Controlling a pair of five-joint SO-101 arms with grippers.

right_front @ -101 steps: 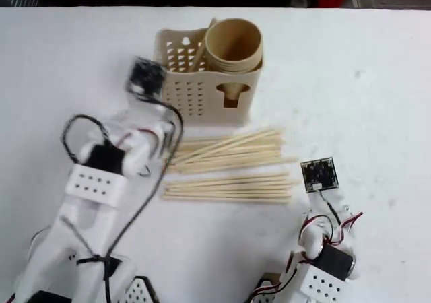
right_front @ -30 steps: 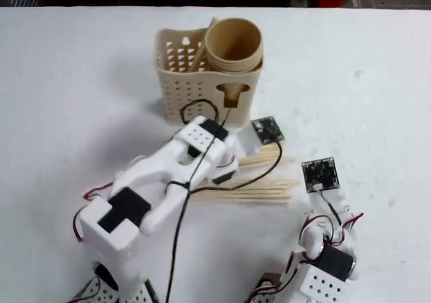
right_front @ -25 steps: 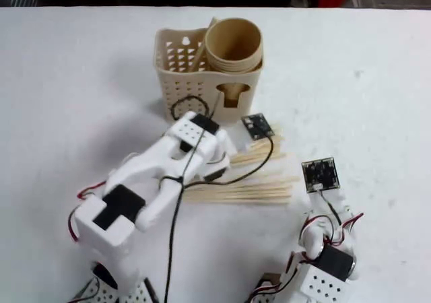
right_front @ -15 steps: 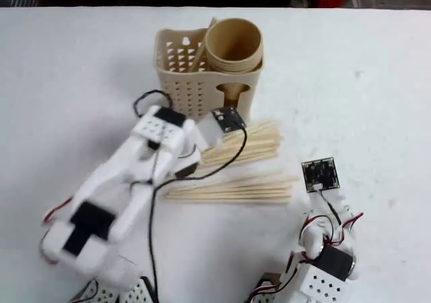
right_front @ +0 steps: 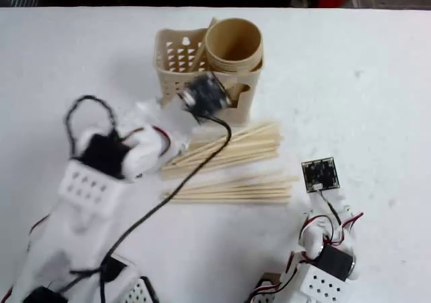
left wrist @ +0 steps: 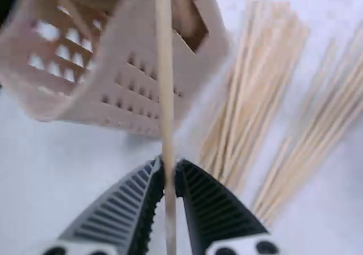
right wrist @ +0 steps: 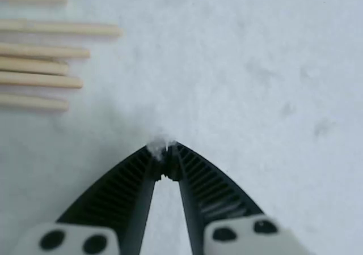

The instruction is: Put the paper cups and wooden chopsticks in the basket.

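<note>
**Paper cups** (right_front: 234, 44): a nested stack stands upright in the basket (right_front: 168, 64), in the compartment that lies to the right in the high view. The rims rise above the basket's edge. The number of cups in the stack cannot be counted. In the neighbouring compartment a thin stick (right_front: 202, 46) leans beside the cups.

**Held chopstick** (left wrist: 164, 85): the left fingers (left wrist: 157, 173) are closed on it near one end. Its shaft runs across the basket's perforated wall (left wrist: 108, 96). The far end is cut off at the edge of the left wrist view, so it cannot be told whether the tip is over the basket or inside it. In the high view the left arm (right_front: 101, 172) is blurred. Its wrist camera board (right_front: 205, 94) hides part of the basket's front wall and the held chopstick.

**Loose chopsticks**: two bundles lie on the white surface (right_front: 377, 81) in front of the basket. The upper bundle (right_front: 242, 145) is fanned and the lower bundle (right_front: 236, 190) lies flatter. The two are near each other. A black cable (right_front: 202, 161) crosses both.

**Right fingers** (right wrist: 160, 154): closed with the tips together and nothing between them, low over bare surface. Whether the tips touch the surface cannot be told. Several chopstick ends (right wrist: 39, 68) lie off to one side, their lengths cut off by the frame. The right arm (right_front: 323, 262) sits at the near edge, partly out of frame.
</note>
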